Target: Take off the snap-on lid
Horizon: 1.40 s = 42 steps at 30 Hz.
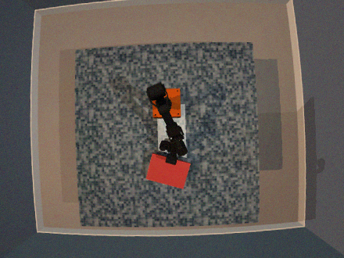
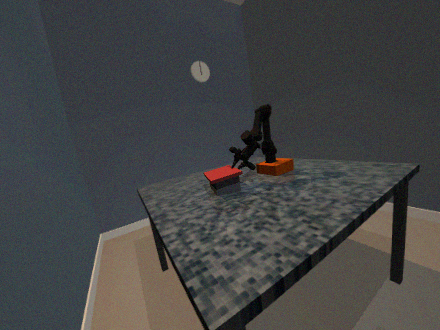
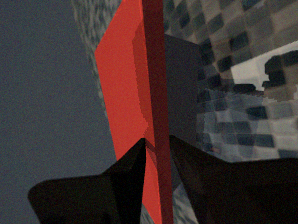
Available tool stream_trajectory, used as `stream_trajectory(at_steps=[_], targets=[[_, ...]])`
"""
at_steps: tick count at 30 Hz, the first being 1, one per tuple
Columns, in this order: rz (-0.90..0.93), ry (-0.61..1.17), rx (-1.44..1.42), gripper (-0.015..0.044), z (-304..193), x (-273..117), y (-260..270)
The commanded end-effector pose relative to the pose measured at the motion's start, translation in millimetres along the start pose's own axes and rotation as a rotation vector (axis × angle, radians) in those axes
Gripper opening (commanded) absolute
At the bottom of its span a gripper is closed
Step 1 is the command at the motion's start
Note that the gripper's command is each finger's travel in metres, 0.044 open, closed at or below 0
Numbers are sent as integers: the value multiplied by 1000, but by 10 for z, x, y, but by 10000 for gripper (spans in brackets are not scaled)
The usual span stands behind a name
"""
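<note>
The red lid (image 1: 168,172) (image 2: 222,174) (image 3: 120,90) is at the top of the dark grey storage box (image 2: 227,187) (image 3: 181,90), its smooth face up. It overhangs the box walls. In the exterior view it looks slightly tilted, and I cannot tell whether a gap runs between lid and box. The box stands on the table and is hidden under the lid in the top view. My gripper (image 1: 170,160) (image 2: 233,167) (image 3: 156,140) is shut on the lid's edge nearest the arm's base, one finger over the top face and one beneath.
The arm's orange base block (image 1: 174,94) (image 2: 275,167) stands behind the gripper. A pale rectangle (image 1: 163,130) (image 3: 242,72) lies on the speckled table (image 1: 117,195) (image 2: 300,215) between the base and the box, under the arm.
</note>
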State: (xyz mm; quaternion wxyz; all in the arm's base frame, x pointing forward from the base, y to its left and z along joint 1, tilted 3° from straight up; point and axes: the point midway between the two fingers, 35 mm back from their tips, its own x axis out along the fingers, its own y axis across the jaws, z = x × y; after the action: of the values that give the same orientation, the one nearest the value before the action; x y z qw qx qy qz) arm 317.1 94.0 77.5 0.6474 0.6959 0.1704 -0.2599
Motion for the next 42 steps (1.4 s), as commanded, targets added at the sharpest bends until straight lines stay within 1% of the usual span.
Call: stream_trajectory(at_steps=[1, 34, 42], targets=[[0, 0, -1, 0, 1, 10, 10], [0, 0, -1, 0, 1, 31, 29], [2, 1, -1, 0, -1, -41, 95]])
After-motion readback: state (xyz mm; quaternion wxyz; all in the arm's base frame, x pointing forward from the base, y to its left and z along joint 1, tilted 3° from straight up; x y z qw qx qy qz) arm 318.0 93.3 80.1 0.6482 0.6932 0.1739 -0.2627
